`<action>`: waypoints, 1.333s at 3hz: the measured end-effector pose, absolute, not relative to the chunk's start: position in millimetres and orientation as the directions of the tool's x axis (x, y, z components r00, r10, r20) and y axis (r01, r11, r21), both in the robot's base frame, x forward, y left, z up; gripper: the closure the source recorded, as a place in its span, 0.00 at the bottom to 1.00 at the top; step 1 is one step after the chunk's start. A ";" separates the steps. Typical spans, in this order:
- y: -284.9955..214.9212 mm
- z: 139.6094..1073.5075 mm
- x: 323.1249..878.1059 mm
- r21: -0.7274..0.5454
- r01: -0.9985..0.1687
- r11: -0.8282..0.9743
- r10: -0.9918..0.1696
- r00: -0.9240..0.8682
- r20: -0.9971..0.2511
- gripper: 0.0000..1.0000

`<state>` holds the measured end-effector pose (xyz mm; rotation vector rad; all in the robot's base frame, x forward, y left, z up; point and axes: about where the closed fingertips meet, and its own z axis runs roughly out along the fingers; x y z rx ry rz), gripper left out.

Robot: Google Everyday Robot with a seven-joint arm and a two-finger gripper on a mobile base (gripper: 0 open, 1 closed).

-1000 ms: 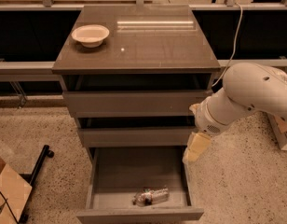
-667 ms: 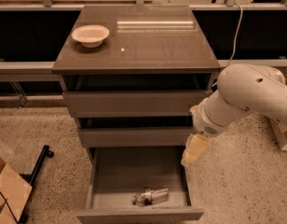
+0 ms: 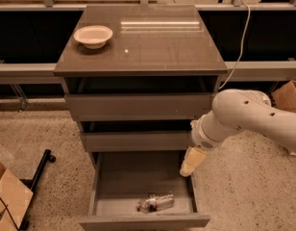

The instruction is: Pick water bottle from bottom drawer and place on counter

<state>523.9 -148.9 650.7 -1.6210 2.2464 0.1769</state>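
Grey-brown laminate makes up the bottom drawer [image 3: 143, 221], which stands pulled out at the foot of the cabinet with its plain front nearest the camera. Inside it the water bottle [image 3: 155, 202] lies on its side on the drawer floor, close behind the front panel and a little right of centre; it is the only thing in the drawer. The gripper [image 3: 191, 161], pale and cream-coloured, hangs over the drawer's right wall, farther back than the bottle and well apart from it, just under the right end of the middle drawer [image 3: 136, 141]. The claw is spread wide open. It grips nothing visible. The white arm [image 3: 249, 117] comes in from the right edge of the cabinet. Above the middle drawer, the top drawer [image 3: 138, 106] shows a dark gap over its front. The counter [image 3: 157, 47] is glossy and catches a streak of light along its far edge. A white bowl [image 3: 92, 35] sits near its far left corner; nothing can be seen in it.
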 end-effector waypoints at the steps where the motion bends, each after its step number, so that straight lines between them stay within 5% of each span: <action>1: -151.9 614.6 551.3 -0.097 -0.928 0.360 -0.874 -0.300 -0.382 0.00; 4: -138.2 562.8 545.4 -0.014 -0.937 0.349 -0.838 -0.306 -0.453 0.00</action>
